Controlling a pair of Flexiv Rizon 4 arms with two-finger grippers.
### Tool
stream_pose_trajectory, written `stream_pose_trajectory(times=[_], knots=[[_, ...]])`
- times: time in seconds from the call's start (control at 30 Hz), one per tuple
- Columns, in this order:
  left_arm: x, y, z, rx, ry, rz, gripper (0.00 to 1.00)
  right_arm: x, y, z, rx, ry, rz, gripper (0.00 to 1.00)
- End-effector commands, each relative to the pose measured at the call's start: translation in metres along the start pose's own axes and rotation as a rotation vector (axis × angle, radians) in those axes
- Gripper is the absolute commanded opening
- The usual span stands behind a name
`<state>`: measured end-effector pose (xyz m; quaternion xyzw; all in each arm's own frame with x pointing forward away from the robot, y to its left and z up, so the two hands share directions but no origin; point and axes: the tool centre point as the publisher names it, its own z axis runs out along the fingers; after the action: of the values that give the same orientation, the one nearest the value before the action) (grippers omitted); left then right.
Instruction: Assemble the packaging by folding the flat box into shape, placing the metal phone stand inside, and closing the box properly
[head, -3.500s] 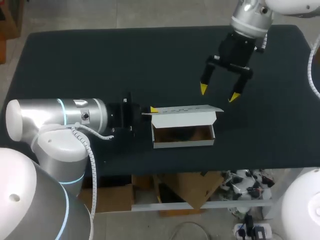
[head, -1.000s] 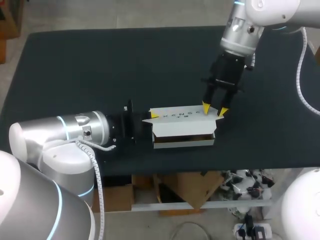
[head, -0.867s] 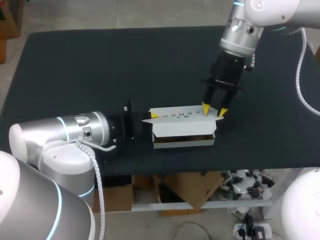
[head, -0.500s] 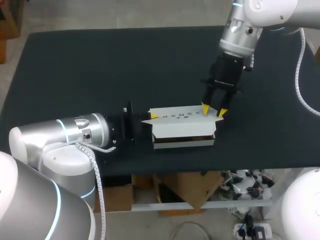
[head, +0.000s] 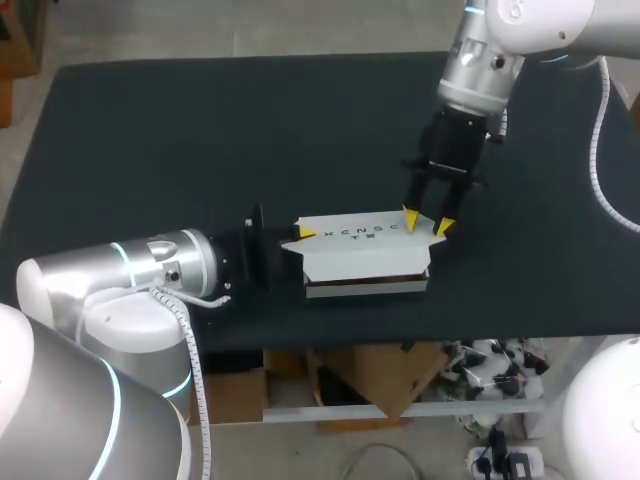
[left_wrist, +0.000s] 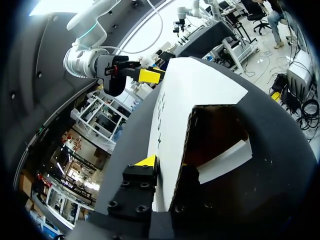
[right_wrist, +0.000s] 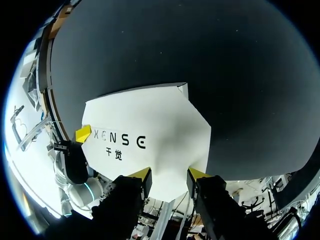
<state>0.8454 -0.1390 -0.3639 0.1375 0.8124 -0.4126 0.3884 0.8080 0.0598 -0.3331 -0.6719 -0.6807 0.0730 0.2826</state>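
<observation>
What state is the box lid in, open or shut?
Partly open: the lid slants above the box, with dark interior showing beneath it.

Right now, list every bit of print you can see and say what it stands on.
Lid of the box, right wrist view: one row of large dark capitals, a brand mark, so not spelled out here.
Same lid, just beneath that row: two smaller dark characters, likewise left unquoted.
Head view: the same row shows on the lid, too small to read surely.
Left wrist view: the print runs edge-on along the lid, unreadable.
</observation>
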Motion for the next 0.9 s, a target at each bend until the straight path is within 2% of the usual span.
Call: stream_pose_trajectory(times=[0.03,0.13,0.53,0.8,0.9], knots=[[0.0055,0.0027,-0.0012,0.002,-0.015,0.001,0.14,0.0004,0.0008,0.0005,0.003,-0.001,0.001,0.47],[0.0048,0.0020,-0.0022,0.003,-0.017,0.001,0.17,-0.0002,0.0009,0.0009,0.002,0.000,0.002,0.47],[0.0009,-0.0041,-0.0028,0.012,-0.024,0.011,0.18,-0.0008,0.0006,0.0015,0.002,0.003,0.003,0.47],[-0.0001,-0.0051,-0.0060,0.010,-0.028,0.019,0.25,-0.0013,0.0004,0.0020,0.002,0.004,0.004,0.47],[0.0005,-0.0049,-0.0076,0.007,-0.029,0.023,0.24,-0.0015,0.0007,0.0020,0.002,0.004,0.004,0.47]])
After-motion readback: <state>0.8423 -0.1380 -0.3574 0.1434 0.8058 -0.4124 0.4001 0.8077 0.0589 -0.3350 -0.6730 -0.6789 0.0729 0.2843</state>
